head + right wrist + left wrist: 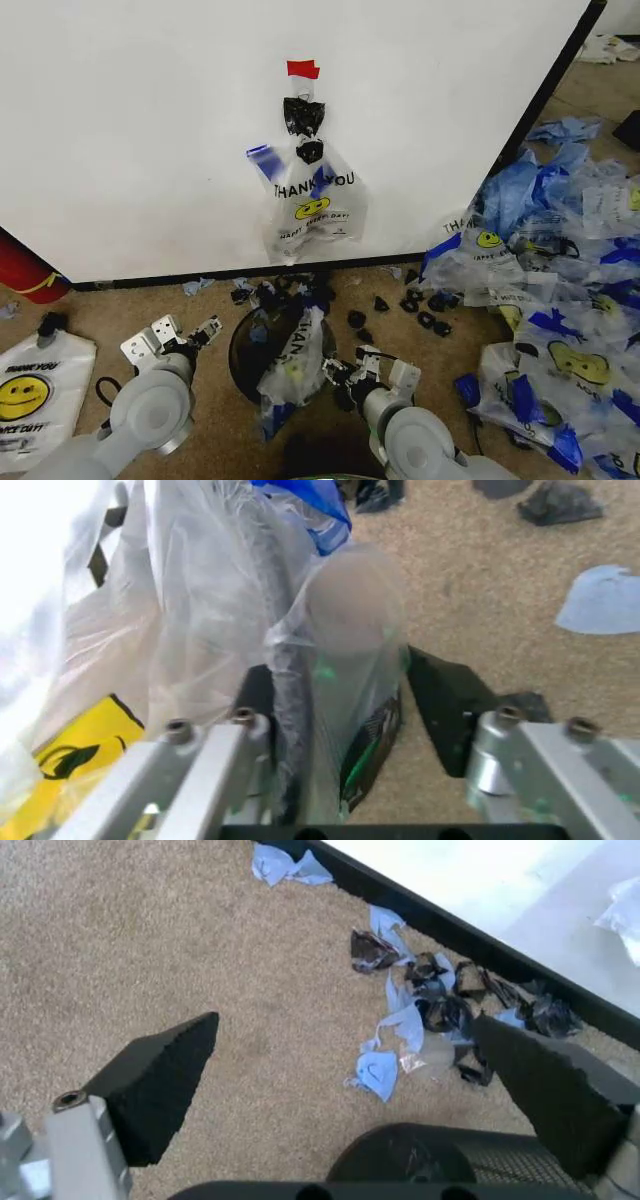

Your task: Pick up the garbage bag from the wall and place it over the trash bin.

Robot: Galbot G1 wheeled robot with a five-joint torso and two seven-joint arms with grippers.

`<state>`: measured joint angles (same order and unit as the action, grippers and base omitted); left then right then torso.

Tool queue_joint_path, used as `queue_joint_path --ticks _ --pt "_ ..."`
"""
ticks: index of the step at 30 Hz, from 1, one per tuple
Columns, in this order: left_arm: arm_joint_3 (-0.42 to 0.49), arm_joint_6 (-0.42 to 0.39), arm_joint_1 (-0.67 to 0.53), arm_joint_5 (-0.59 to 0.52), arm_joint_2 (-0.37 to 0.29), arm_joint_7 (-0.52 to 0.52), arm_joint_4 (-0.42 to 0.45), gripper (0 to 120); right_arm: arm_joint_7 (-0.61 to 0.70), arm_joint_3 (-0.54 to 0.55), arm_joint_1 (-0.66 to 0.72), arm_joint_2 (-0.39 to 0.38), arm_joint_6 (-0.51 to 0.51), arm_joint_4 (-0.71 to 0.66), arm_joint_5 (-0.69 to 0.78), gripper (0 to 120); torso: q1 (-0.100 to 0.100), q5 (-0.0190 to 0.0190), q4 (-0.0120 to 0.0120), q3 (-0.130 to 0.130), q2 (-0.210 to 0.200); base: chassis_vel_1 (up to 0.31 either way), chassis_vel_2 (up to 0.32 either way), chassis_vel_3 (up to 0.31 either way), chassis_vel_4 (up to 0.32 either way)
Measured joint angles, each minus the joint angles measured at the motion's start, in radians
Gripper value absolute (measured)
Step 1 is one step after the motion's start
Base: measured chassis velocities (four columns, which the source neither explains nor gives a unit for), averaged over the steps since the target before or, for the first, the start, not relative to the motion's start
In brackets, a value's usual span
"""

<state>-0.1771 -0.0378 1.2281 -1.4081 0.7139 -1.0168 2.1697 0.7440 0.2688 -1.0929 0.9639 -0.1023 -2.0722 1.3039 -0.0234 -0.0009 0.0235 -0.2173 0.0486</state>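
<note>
clear plastic garbage bag [292,368] drapes one trash bin [243,352]; right gripper [345,382] grasps it, left gripper [186,337] released.

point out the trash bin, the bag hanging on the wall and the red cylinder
trash bin [243,352]: head view, bare left rim
hanging bag [312,205]: head view, printed front
red cylinder [22,268]: head view, its side

Premises present as a robot test area rather than a home or shop. Evidence: a plain white partition wall [150,130] with black base strip standing on tan short-pile carpet [150,937]; a large heap of discarded blue-and-clear plastic bags [560,290] at the right; torn black and blue plastic scraps [400,305] littering the floor along the wall.
</note>
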Motion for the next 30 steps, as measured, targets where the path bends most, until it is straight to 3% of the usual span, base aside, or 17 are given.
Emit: queue_joint_path --ticks 11,24,30 --pt "-0.002 0.0 0.001 0.01 0.004 0.001 0.012 100 -0.015 -0.029 -0.048 -0.037 0.014 -0.016 -0.032 1 0.0 -0.0001 0.0003 0.0 0.0 0.0 0.0 0.0 0.0" --pt "-0.025 0.003 0.011 0.03 -0.005 0.001 0.02 100 -0.085 -0.029 -0.06 -0.056 0.047 -0.004 -0.087 0 0.0 0.0 0.0 0.0 0.0 0.0 0.0 0.0 0.0" --pt "-0.036 0.009 0.001 0.031 -0.024 0.012 0.052 100 -0.228 -0.101 -0.088 -0.097 0.108 0.036 -0.293 0 0.0 0.0001 -0.0001 0.0 0.0 0.0 0.0 0.0 0.0"
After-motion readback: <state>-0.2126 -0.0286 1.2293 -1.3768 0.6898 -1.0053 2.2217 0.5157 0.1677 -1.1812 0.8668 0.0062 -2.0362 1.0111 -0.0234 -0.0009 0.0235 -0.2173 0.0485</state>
